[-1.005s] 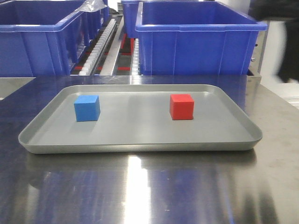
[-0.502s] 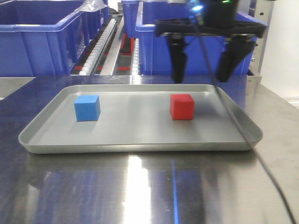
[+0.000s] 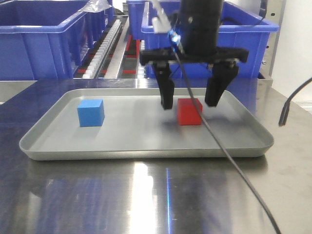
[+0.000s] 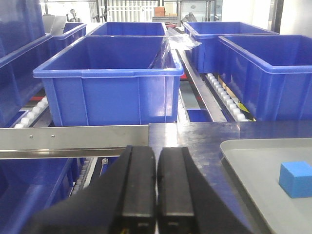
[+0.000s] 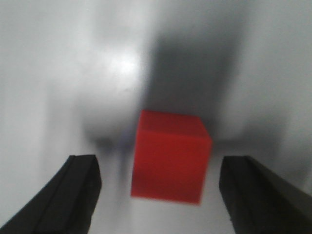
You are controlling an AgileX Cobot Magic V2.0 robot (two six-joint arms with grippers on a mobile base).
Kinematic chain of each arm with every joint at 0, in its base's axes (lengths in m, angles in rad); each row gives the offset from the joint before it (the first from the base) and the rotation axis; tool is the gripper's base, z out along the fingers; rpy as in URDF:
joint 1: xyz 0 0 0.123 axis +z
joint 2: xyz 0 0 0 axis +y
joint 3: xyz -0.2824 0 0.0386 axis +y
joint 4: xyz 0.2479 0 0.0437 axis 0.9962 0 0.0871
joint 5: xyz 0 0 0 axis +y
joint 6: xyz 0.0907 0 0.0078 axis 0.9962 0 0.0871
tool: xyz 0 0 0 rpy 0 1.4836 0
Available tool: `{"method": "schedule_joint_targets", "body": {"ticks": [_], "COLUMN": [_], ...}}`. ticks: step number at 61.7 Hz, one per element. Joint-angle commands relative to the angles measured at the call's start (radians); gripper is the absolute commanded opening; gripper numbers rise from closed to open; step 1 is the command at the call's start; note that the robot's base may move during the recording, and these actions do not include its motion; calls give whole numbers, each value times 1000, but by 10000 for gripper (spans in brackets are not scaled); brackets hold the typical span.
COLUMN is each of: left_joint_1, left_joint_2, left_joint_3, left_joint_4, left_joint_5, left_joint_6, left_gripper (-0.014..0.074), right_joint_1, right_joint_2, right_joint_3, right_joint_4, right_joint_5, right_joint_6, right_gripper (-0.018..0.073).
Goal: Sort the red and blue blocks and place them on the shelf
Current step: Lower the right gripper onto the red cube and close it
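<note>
1. The right gripper (image 3: 189,103) has its fingers (image 3: 167,95) spread wide, one on either side of the red block (image 3: 189,114), holding nothing.
2. The red block sits on the grey tray (image 3: 146,154), well apart from the blue block (image 3: 90,112).
3. The left gripper (image 4: 157,163) has its fingers pressed together, empty, near the shelf rail (image 4: 73,136).
4. The step in hand looks like grasping the red block. The next move calls for lowering, closing squarely on its sides, then lifting toward the shelf.

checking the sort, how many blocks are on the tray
2: blue block on the tray's left side, red block right of centre, below the open right gripper.
</note>
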Motion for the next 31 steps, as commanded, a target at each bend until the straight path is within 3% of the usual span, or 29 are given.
{"method": "schedule_joint_targets", "body": {"ticks": [1, 31], "left_joint_1": [0, 0], "left_joint_2": [-18, -18], "left_joint_3": [24, 24], "left_joint_4": [-2, -2], "left_joint_5": [-82, -82], "left_joint_6": [-9, -9], "left_gripper": [125, 125], "right_joint_1": [-5, -12], "right_joint_2": [-48, -40], "right_joint_3": [-27, -26], "right_joint_4": [8, 8], "right_joint_5": [-25, -39], "right_joint_6": [2, 33], "right_gripper": [615, 613]}}
